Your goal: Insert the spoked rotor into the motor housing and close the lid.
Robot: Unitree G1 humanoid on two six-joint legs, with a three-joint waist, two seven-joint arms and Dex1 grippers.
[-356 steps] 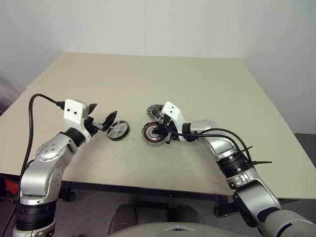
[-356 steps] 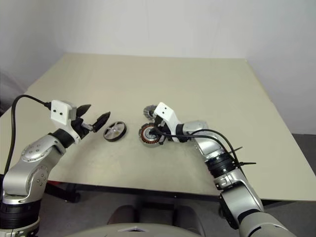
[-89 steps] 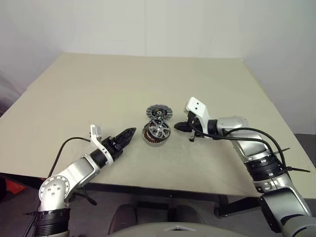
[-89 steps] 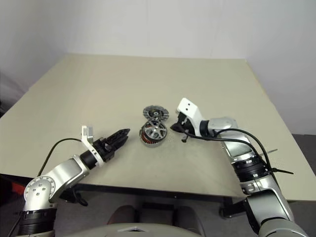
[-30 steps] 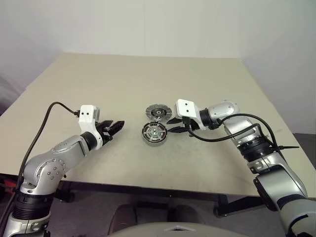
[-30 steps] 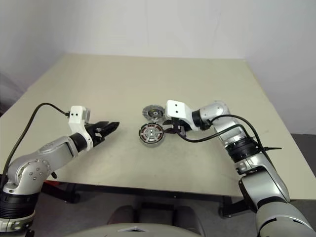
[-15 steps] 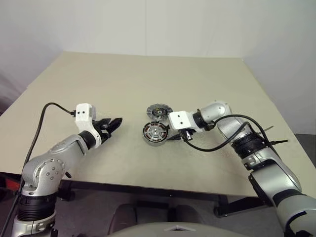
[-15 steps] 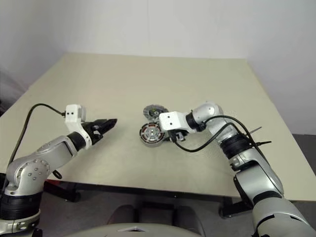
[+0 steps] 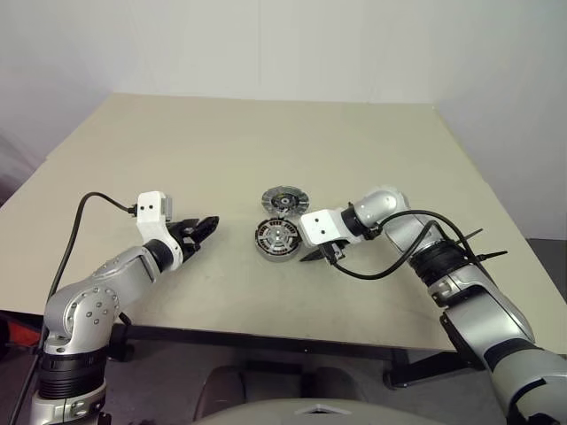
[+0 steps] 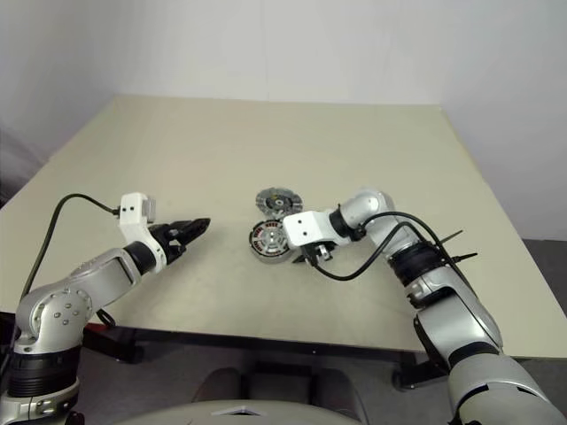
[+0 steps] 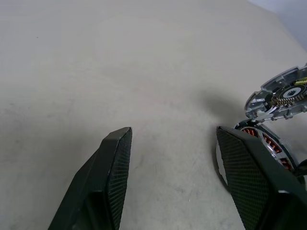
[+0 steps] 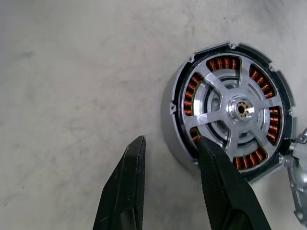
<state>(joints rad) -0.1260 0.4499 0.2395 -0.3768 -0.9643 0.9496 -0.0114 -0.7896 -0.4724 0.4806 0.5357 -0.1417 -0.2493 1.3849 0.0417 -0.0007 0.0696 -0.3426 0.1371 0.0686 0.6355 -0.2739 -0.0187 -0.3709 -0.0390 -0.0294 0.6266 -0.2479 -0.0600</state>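
Head views – motor housing (image 9: 281,239): low round puck lying flat on the tan table (image 9: 221,150), open face up, spoked rotor seated inside; round, so no long axis.
Head views – lid (image 9: 284,200): segmented silver rim, dark centre, just beyond the housing at 12 o'clock.
Head views – right gripper (image 9: 317,256): at the housing's 4 o'clock edge.
Head views – left gripper (image 9: 203,227): at 9 o'clock from the housing, apart, pointing toward it.
Left wrist view – left fingers (image 11: 111,177): spread wide, nothing between them.
Right wrist view – spoked rotor (image 12: 233,111): silver spokes over copper windings, brass hub centre.
Right wrist view – right fingers (image 12: 128,181): parted; one tip at the housing rim, the other over bare table.
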